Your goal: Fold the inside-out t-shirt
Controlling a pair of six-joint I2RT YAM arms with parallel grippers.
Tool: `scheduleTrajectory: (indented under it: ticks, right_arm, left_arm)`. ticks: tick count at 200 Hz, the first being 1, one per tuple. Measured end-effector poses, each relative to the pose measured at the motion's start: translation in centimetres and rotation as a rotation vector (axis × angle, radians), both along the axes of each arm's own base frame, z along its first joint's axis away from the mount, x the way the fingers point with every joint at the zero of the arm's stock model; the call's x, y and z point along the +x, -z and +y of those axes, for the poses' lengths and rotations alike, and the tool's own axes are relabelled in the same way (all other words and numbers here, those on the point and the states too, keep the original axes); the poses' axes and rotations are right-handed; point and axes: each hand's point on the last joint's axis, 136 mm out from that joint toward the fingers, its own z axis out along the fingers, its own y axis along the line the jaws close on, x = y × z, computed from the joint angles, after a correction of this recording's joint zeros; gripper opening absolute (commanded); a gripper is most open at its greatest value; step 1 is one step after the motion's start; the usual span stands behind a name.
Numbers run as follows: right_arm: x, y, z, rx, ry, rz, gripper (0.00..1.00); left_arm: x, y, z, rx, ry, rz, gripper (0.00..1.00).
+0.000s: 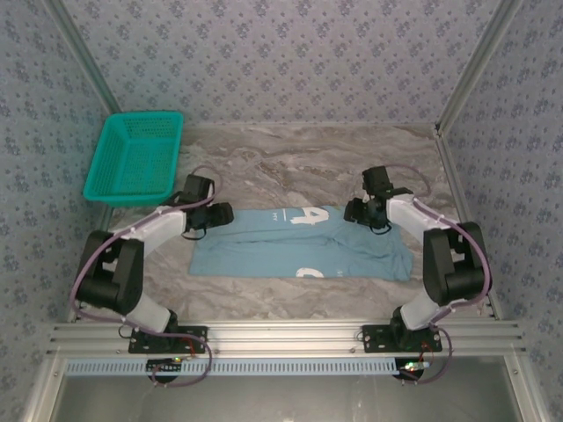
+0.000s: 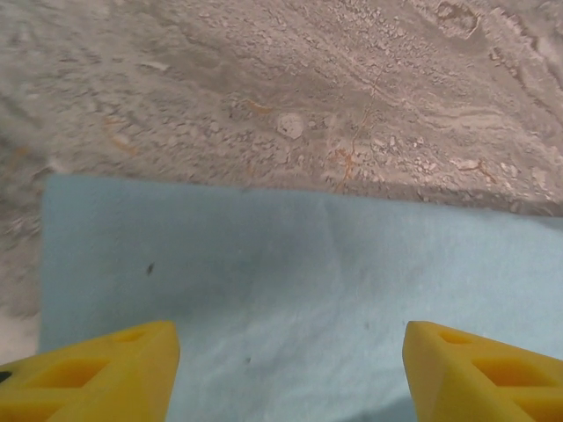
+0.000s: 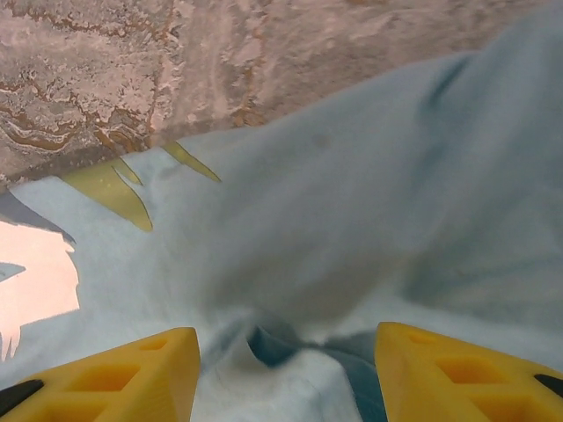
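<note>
T-shirt on the table, basket behind it (far left corner).
</note>
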Motion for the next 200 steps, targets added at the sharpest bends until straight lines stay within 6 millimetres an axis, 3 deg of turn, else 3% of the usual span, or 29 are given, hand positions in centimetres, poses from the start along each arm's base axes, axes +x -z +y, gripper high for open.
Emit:
scheduleTrajectory:
  ticks: [51, 109, 161, 183, 200]
  right_arm:
    - [-1.2, 0.6, 1.7, 0.02, -0.066, 0.043, 0.2]
    - [-4.0, -1.7, 2.9, 0.041, -0.122, 0.058, 0.11]
    - [-8.8, -3.4, 5.3, 0.072, -0.194, 0.1, 0.12]
    - [-11.6, -4.0, 6.8, 0.105, -0.224, 0.111, 0.21]
    - [-14.5, -3.3, 8.1, 0.133, -0.262, 0.151, 0.32]
  left_arm:
    - [-1.3, 2.8, 0.5, 0.046, 0.022, 0.088, 0.67]
    - [-1.3, 3.1, 1.9, 0.13, 0.012, 0.073, 0.68]
    - [-1.1, 3.1, 2.6, 0.173, 0.003, 0.075, 0.68]
    - [-1.0, 3.1, 2.6, 0.178, 0.005, 0.074, 0.68]
    - [-1.0, 3.1, 2.7, 0.184, 0.009, 0.074, 0.68]
